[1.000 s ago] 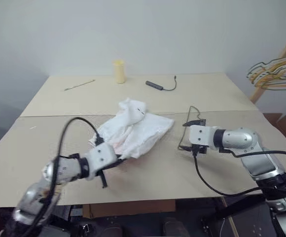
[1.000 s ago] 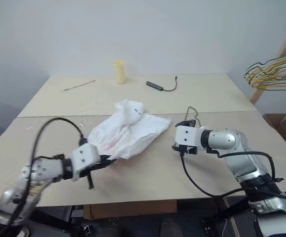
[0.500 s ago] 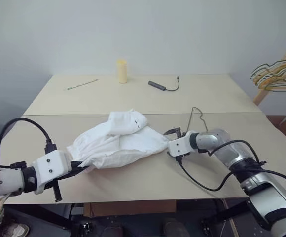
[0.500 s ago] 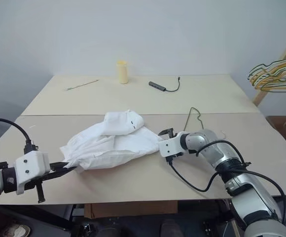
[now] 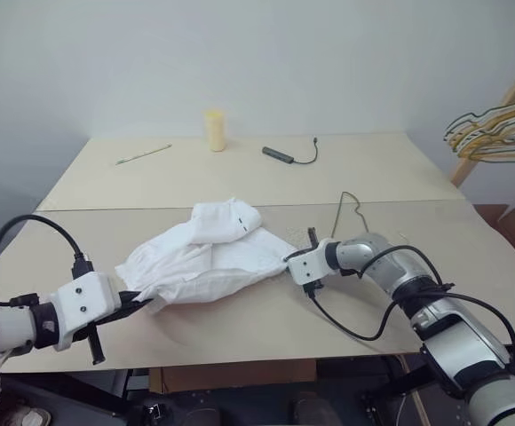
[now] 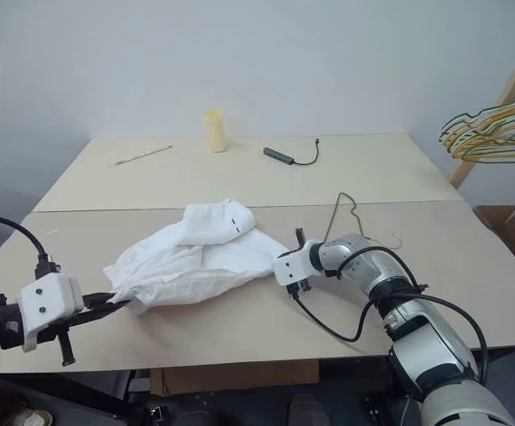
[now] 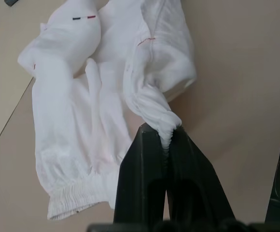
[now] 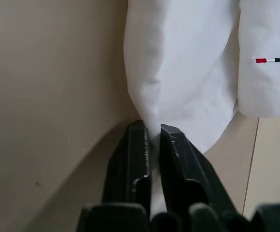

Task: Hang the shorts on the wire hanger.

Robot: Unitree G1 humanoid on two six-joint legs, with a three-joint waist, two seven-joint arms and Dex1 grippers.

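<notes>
table [image 5: 240, 169], beige, fills mid-frame | shorts [image 5: 206, 262], white, crumpled at centre | left gripper [image 7: 165, 136], lower left, pinching a bunched edge | right gripper [image 8: 152, 133], right of centre, pinching the opposite edge | wire hanger [image 5: 347, 210], thin, apparently flat, just right of shorts

You have the shorts [image 5: 206, 259] lying rumpled on the near half of the table: thin white fabric pulled out sideways, one folded leg on top showing a small red-and-black mark, gathered elastic at one edge. Just beyond their right end you can see the wire hanger [image 5: 349, 209], thin and dark, flat on the tabletop.
</notes>
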